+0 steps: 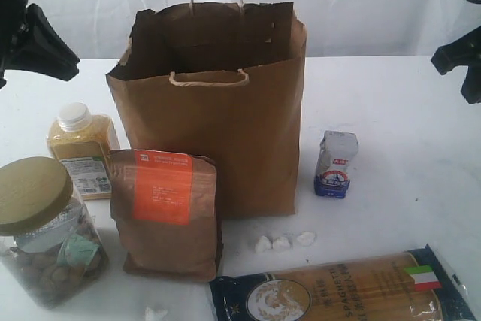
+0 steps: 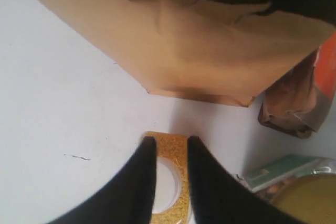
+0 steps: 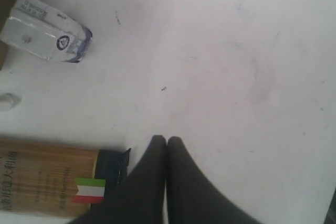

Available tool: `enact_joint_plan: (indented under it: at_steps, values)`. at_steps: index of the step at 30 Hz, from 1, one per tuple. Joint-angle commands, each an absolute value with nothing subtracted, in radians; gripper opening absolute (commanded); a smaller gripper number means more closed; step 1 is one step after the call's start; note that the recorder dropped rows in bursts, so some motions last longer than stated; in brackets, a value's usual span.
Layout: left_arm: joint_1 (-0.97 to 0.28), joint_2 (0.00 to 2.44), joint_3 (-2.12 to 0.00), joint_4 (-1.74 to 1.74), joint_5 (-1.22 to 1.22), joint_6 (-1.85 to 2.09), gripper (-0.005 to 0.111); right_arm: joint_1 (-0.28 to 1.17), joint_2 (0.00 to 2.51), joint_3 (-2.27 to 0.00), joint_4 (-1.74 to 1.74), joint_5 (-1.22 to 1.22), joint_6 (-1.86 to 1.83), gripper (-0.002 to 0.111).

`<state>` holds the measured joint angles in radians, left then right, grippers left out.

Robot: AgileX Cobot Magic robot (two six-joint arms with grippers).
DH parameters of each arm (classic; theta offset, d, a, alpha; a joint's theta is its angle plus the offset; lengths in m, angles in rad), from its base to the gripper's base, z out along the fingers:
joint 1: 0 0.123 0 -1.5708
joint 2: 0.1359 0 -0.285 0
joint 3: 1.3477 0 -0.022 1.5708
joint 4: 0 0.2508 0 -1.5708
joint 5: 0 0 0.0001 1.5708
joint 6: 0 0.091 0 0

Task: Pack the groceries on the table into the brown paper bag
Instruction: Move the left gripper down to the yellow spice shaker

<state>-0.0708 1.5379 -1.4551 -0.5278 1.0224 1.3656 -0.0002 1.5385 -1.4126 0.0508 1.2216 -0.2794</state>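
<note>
Here, the left fingers (image 2: 134, 187) are held slightly spread, and the yellow bottle (image 2: 170, 148) is seen through their gap, untouched, left of the brown paper bag (image 1: 218, 133) on the table (image 2: 63, 103). The right fingers (image 3: 181, 182) are pressed together.

Left end effector (image 2: 172, 141) parted; right end effector (image 3: 167, 140) closed.

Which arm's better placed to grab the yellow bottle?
Left. Its wrist view shows the left gripper open, lined up over the yellow bottle; the right gripper is shut, over bare table beside the spaghetti pack.
</note>
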Motion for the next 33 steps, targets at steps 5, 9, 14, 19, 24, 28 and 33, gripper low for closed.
enact_joint_plan:
  at_steps: [5,9,14,19,24,28,33]
  values:
    - [-0.072,1.536,-1.462,-0.515,1.038,1.365,0.083,-0.008,1.536,-1.373,0.055,1.221,-0.288,0.0]
    - [-0.072,1.536,-1.462,-0.515,1.043,1.363,0.087,-0.008,1.536,-1.359,0.055,1.221,-0.288,0.0]
    - [-0.072,1.536,-1.462,-0.515,1.041,1.363,0.087,-0.008,1.538,-1.331,0.055,1.221,-0.288,0.0]
    - [-0.072,1.536,-1.462,-0.516,1.011,1.363,0.087,-0.009,1.538,-1.172,0.055,1.07,-0.278,0.0]
    - [-0.072,1.536,-1.462,-0.516,0.996,1.361,0.087,-0.009,1.538,-0.97,0.055,0.849,-0.197,0.0]
    - [-0.072,1.536,-1.462,-0.521,0.96,1.361,0.087,-0.009,1.538,-0.804,0.055,0.677,-0.194,0.0]
    - [-0.072,1.573,-1.462,-0.662,0.935,1.365,0.087,-0.009,1.538,-0.601,0.088,0.534,-0.179,0.0]
